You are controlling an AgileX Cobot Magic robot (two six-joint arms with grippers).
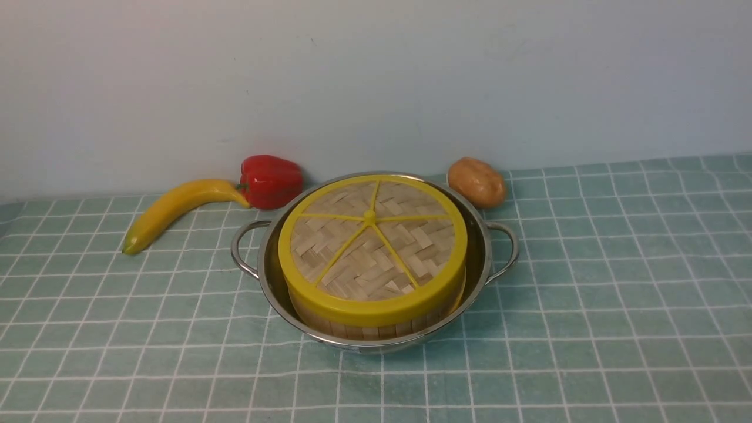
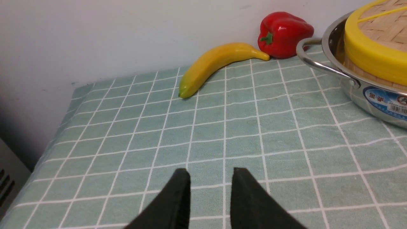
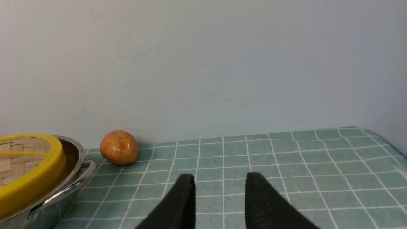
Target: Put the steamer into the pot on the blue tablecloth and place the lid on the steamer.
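Two grippers show only in their own wrist views, and both hold nothing. Left gripper [image 2: 211, 178]: its black fingers [image 2: 178, 197] stand apart with a strip of cloth visible between them, released and empty, above bare cloth. Right gripper [image 3: 219, 183]: its fingers [image 3: 264, 200] are likewise spread with a gap, empty, over open cloth. Neither arm appears in the front view.

Outward from the left gripper, the banana [image 2: 219, 65] lies on the cloth, its stalk end just beside the red pepper [image 2: 284, 33], which sits against the wall. Outward from the right gripper, the potato [image 3: 119, 148] rests near the wall, close to a loop handle of the pot.

Seen from the front and taking the pot [image 1: 479, 258] as the clock's centre, the banana [image 1: 176, 208] lies at about 10 o'clock, the pepper [image 1: 270, 179] at about 11, and the potato [image 1: 476, 181] at about 1. The pot stands on the blue tablecloth [image 1: 617, 282], its two handles at 9 and 3 o'clock. Inside it sits the steamer [image 1: 376, 329], only its low wooden wall showing at the near side. The lid [image 1: 370, 247] lies on top of the steamer, covering it, with the yellow spokes meeting at the small centre knob; it looks slightly tilted.
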